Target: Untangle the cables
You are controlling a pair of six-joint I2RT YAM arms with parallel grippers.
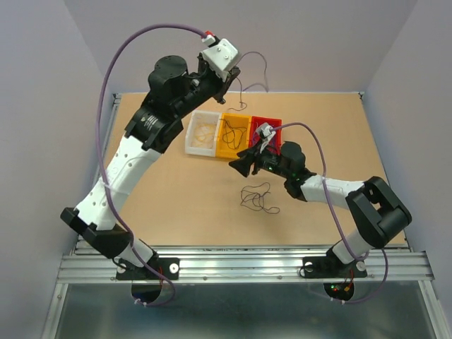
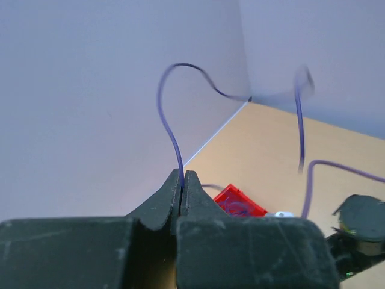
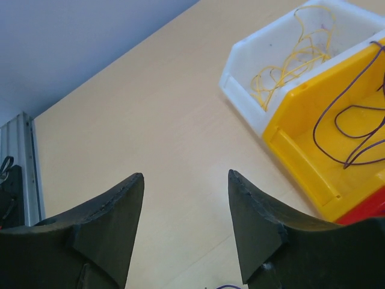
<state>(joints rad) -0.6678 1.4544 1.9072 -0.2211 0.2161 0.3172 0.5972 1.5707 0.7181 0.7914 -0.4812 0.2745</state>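
Left wrist view: the left fingers (image 2: 182, 188) pinch a thin purple cable (image 2: 163, 108) high above the bench (image 1: 155, 212). The right fingers (image 3: 132, 189) stand wide and empty (bins (image 3: 243, 81) at upper right). A black tangle (image 1: 258, 198) lies mid-frame in the top view. The lifted strand may slip free, or snag a bin and drag it.

Purple cable (image 2: 170, 129) pinched aloft in left claw (image 2: 183, 174) — black tangle (image 1: 258, 199) on table (image 1: 176, 205); yellow strands (image 3: 289, 60) in bin (image 3: 240, 84).
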